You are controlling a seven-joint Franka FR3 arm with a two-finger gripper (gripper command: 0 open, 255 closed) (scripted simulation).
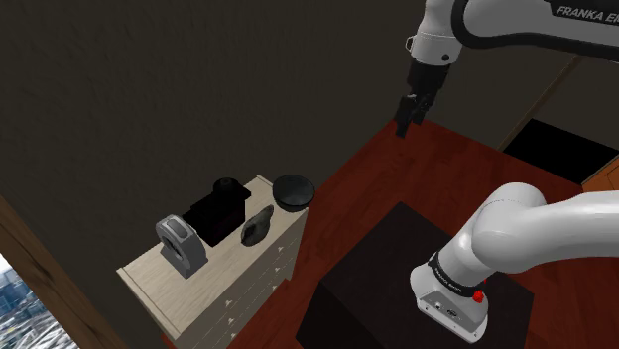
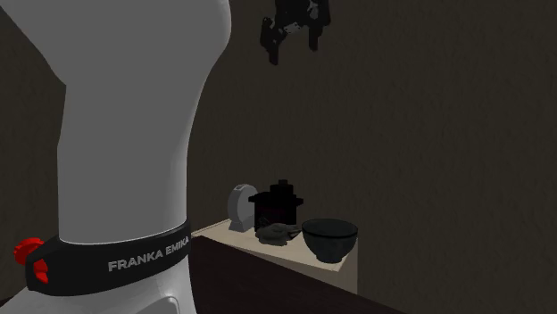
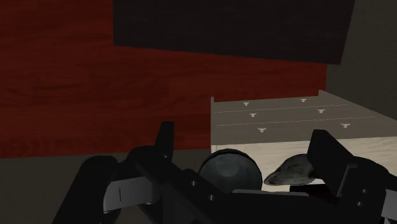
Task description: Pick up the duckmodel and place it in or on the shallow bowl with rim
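Black two-finger gripper (image 1: 403, 127) high in the air over red-brown wood floor (image 1: 436, 169), well apart from the furniture below. Fingers spread apart, grasping nothing; gap plain in the wrist view (image 3: 247, 143) and in the second exterior view (image 2: 293, 52).

Dark grey duck model (image 1: 256, 228) lying on top of a pale wooden dresser (image 1: 149, 280), between a black boxy appliance (image 1: 220, 208) and a dark round shallow bowl (image 1: 295, 191), apart from the bowl. Grey upright round-topped device at the dresser's far end from the bowl.

From the second exterior view: bowl (image 2: 330, 239) in profile, with curved wall and rim; duck (image 2: 277, 233) low in front of the appliance (image 2: 278, 207).

From the wrist view: 3 rows of drawer fronts with small knobs (image 3: 280, 118), bowl (image 3: 229, 172) and duck (image 3: 289, 173) side by side, duck partly behind 1 finger.
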